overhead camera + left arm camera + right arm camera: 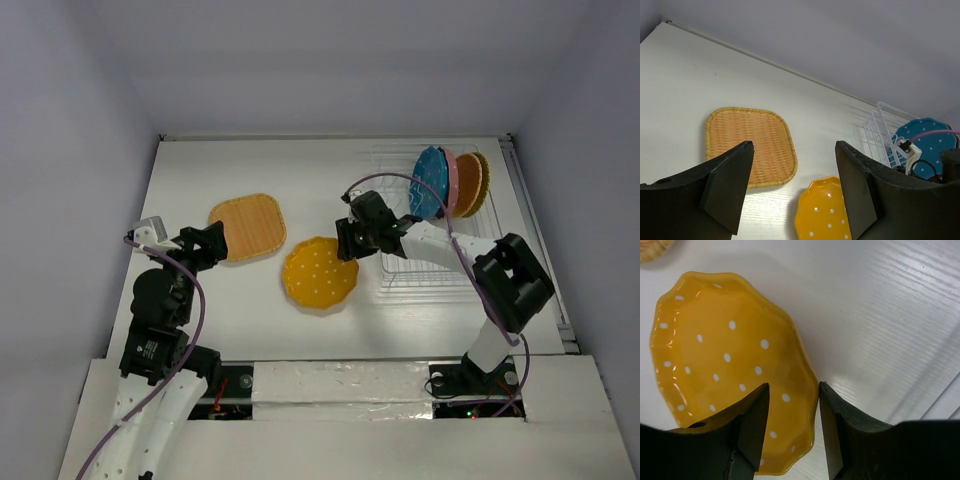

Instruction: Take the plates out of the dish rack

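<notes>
Right tool (792, 390) jaws apart, straddling the rim of yellow dotted plate (715, 355) flat on bench (880, 300), left tool (794, 150) jaws apart near woven plate (745, 125), teal plate (430, 182), pink plate (452, 180) and orange plate (472, 183) upright in dish rack (425, 275).

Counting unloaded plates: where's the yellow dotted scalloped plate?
Top view, centre: the yellow plate lies between the woven orange square plate and the wire dish rack.
</notes>
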Tool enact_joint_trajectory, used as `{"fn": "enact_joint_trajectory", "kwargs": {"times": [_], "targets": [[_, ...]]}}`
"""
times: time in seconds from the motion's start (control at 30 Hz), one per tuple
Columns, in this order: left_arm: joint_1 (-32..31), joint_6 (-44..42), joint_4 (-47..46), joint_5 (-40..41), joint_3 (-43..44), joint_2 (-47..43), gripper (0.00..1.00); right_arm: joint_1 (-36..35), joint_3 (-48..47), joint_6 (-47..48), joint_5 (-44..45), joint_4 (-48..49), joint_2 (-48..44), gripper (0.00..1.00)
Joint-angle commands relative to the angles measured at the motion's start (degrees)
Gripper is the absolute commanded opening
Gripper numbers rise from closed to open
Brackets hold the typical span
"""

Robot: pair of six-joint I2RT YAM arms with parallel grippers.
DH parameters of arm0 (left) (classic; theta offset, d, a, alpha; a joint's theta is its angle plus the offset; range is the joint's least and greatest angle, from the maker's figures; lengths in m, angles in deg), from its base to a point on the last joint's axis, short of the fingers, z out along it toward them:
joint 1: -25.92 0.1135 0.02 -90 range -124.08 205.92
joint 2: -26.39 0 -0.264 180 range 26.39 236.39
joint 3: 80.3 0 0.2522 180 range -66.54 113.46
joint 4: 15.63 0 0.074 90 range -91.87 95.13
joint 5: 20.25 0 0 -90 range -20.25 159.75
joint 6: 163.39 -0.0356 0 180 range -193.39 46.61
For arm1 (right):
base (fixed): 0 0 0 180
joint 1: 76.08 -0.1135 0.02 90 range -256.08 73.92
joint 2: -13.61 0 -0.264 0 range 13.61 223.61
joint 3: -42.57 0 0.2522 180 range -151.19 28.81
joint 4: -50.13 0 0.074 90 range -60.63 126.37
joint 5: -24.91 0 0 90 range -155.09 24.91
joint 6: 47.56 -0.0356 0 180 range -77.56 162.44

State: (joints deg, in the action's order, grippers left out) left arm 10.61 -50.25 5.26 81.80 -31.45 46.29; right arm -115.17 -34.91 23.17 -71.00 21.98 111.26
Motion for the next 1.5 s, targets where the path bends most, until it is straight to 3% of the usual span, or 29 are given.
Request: {"fn": "enact_joint_trajectory", "kwargs": {"times": [0.0, 0.27, 0.33, 0.47, 0.5, 0.53, 0.57, 0.6, 0.63, 0.7, 0.83, 0.9, 0.93, 1.0, 1.03, 1.13, 1.47], "targets": [[-0.2, -0.1, -2.4, -0.2, -0.5, -0.1, 0.63, -0.5, 0.2, 0.3, 2.1, 2.8, 0.8, 0.5], [-0.2, -0.1, -2.3, -0.2, -0.4, 0.1, 0.63, -1.6, -2.2, 0.3, 3.7, 1.1, 3.0, 0.6], [-0.2, -0.1, -2.2, -0.2, -0.4, 0.1, 0.63, -2.2, -3.0, -0.2, 4.8, 1.1, 1.1, 0.67], [-0.2, -0.1, -2.2, -0.2, -0.3, -0.3, 0.63, -2.9, -5.6, -0.3, 9.0, 0.9, -5.7, 0.68], [-0.2, -0.1, -2.2, -0.2, -0.3, -0.3, 0.63, -2.9, -6.3, -0.2, 10.1, 0.2, -7.4, 0.64], [-0.2, -0.1, -2.2, -0.2, -0.4, -0.6, 0.63, -2.9, -7.9, 0.4, 14.5, -0.5, -10.5, 0.38], [-0.2, -0.1, -2.2, -0.2, -0.4, -0.7, 0.63, -2.9, -9.0, 1.0, 17.1, -1.8, -11.9, 0.21], [-0.2, -0.1, -2.2, -0.2, -0.4, -0.7, 0.62, -2.0, -10.4, 1.5, 19.2, -5.5, -13.1, 0.06], [-0.2, -0.2, -2.2, -0.2, -0.4, -0.9, 0.6, 1.3, -11.6, 2.3, 20.4, -7.1, -14.0, 0.0], [-0.2, -0.2, -2.4, -0.2, -0.4, -1.0, 0.55, 5.6, -13.4, 3.0, 21.6, -9.0, -16.5, 0.0], [-0.2, -0.2, -2.4, -0.2, -0.4, -2.1, 0.3, 13.8, -13.9, 4.3, 31.5, -14.0, -18.1, 0.0], [-0.2, -0.1, -2.4, -0.2, -0.5, -2.4, 0.26, 16.4, -14.0, 4.7, 35.1, -15.4, -17.7, 0.0], [-0.2, -0.1, -2.4, -0.2, -0.4, -2.6, 0.26, 17.4, -14.2, 4.4, 37.2, -16.4, -17.3, 0.06], [-0.2, -0.1, -2.3, -0.2, -0.4, -2.7, 0.26, 18.7, -15.2, 4.1, 39.3, -17.7, -16.2, 0.2], [-0.7, -0.2, -2.2, -0.2, -0.4, -2.7, 0.3, 19.7, -15.5, 3.6, 39.7, -17.9, -15.9, 0.33], [-0.7, -0.2, -2.2, -0.2, -0.4, -2.7, 0.39, 20.8, -15.2, 2.8, 37.7, -16.9, -15.0, 0.43], [-1.2, -0.2, -2.1, -0.2, -0.3, -2.5, 0.47, 23.3, -13.8, 1.6, 32.5, -13.2, -8.8, 0.44]]}}
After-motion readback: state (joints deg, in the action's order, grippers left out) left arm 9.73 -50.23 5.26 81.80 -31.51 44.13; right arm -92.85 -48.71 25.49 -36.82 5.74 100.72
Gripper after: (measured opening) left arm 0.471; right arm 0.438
